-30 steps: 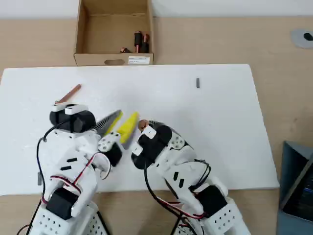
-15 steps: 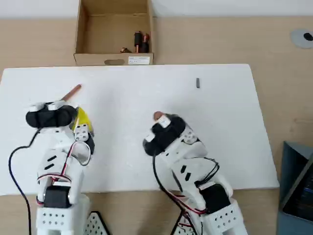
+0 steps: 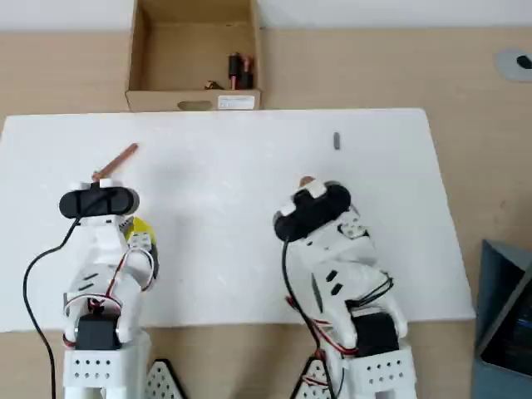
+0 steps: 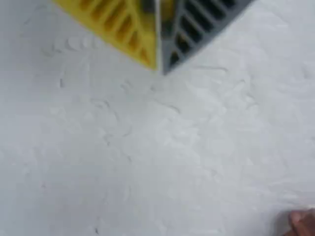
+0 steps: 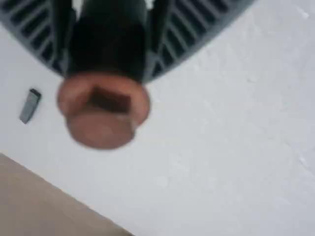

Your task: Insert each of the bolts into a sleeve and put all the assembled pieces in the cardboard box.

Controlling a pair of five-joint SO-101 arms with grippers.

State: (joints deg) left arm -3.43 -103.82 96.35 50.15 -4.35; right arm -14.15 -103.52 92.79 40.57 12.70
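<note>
My right gripper (image 5: 106, 73) is shut on an assembled piece, a black sleeve (image 5: 107, 46) with a copper bolt head (image 5: 102, 109) poking out of its end. Seen from the high view, that gripper (image 3: 307, 184) hangs over the middle right of the white mat. My left gripper (image 4: 158, 63) is shut with nothing in it, its yellow and grey fingers pressed together just above the mat; from above it (image 3: 135, 227) sits at the left. A loose copper bolt (image 3: 116, 160) lies just beyond it, its tip (image 4: 301, 223) visible too. A small grey block (image 3: 336, 140) (image 5: 30, 104) lies beyond the right gripper.
The cardboard box (image 3: 141, 58) stands on the wooden table behind the mat (image 3: 249, 274), with assembled pieces (image 3: 237, 70) in its right front corner. A dark bin (image 3: 503, 307) sits at the right edge. Between the two arms the mat is bare.
The two grippers were together at the mat's middle. The left one has let go and swung back left. The right one has moved right and farther out with the assembled piece.
</note>
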